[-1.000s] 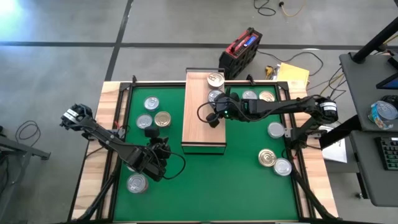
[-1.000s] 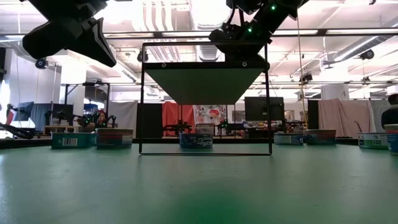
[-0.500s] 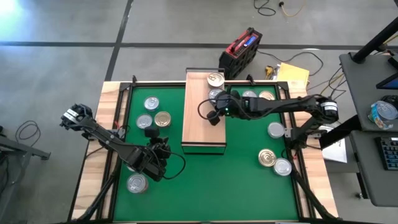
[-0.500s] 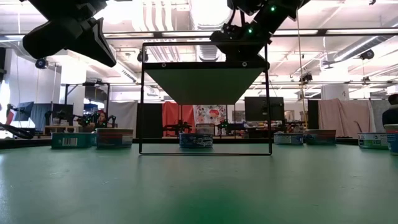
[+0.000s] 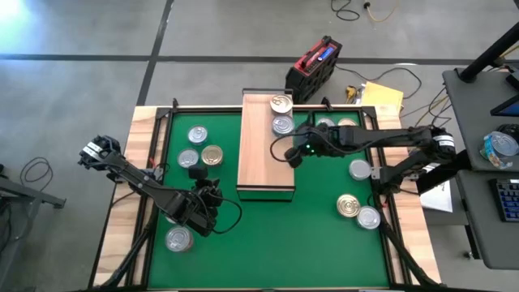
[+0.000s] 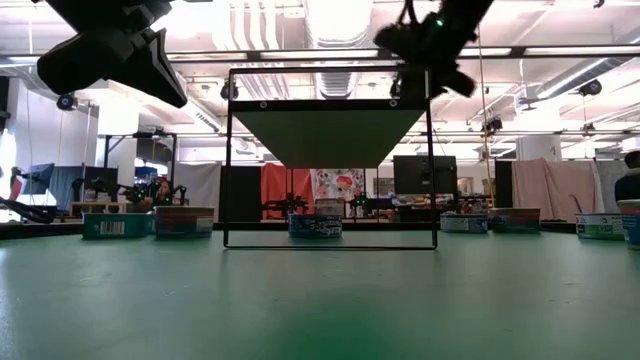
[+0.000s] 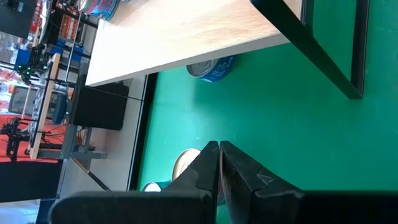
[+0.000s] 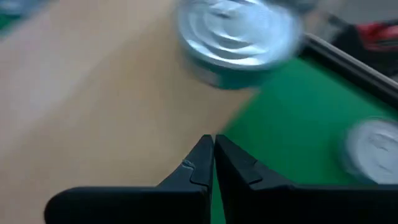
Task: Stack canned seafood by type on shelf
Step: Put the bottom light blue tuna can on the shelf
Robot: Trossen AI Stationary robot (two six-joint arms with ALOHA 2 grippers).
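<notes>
Currently hanging the right gripper (image 5: 293, 154) over the right edge of the shelf (image 5: 261, 166), fingers pressed together on nothing. Just beyond it, seeing a silver tin (image 5: 282, 125) on the board and a gold tin (image 5: 280, 103) behind, near each other. Farther out, finding the remaining canned seafood scattered on the green mat (image 5: 324, 243) either side of the shelf. Parking the left gripper (image 5: 203, 212) well above the mat, likewise closed and empty. Judging the tins rigid, fairly dense for their size, smooth and likely slippery on the lids, not fragile. Advising opening wide and pinching across the side wall from above, then lowering centred on a matching lid.
</notes>
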